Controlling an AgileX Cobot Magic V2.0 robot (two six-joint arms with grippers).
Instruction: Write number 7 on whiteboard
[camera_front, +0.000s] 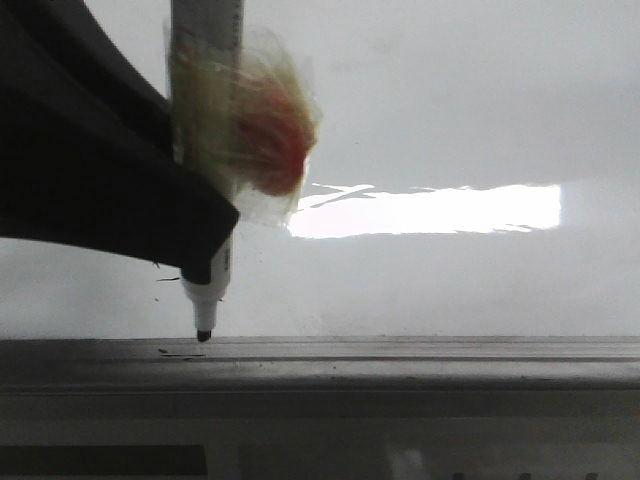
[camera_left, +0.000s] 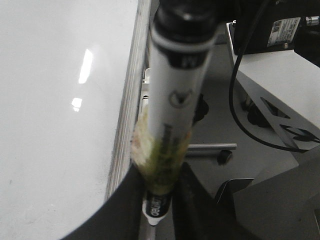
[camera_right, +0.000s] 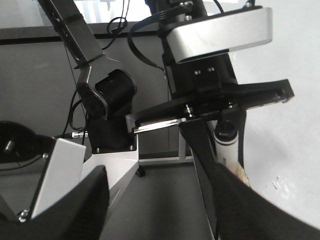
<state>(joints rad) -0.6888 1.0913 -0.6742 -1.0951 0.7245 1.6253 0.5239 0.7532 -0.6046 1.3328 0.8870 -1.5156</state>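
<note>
The whiteboard (camera_front: 450, 120) is glossy white with a bright band of glare, and no number 7 shows on it in any view. My left gripper (camera_front: 205, 250) is shut on a white marker (camera_front: 207, 60) wrapped in yellow-green tape with a red patch. The marker points down, and its black tip (camera_front: 204, 335) sits just at the grey ledge (camera_front: 400, 365). In the left wrist view the fingers (camera_left: 125, 210) clamp the marker (camera_left: 177, 100) beside the board (camera_left: 50, 125). My right gripper (camera_right: 165, 200) is open and empty, away from the board.
Tiny black dashes (camera_front: 170, 280) lie on the board beside the marker tip. The right wrist view shows the left arm's silver and black wrist (camera_right: 215, 75), the marker (camera_right: 226, 145), the board's edge (camera_right: 290, 165), cables and a white stand (camera_right: 60, 170).
</note>
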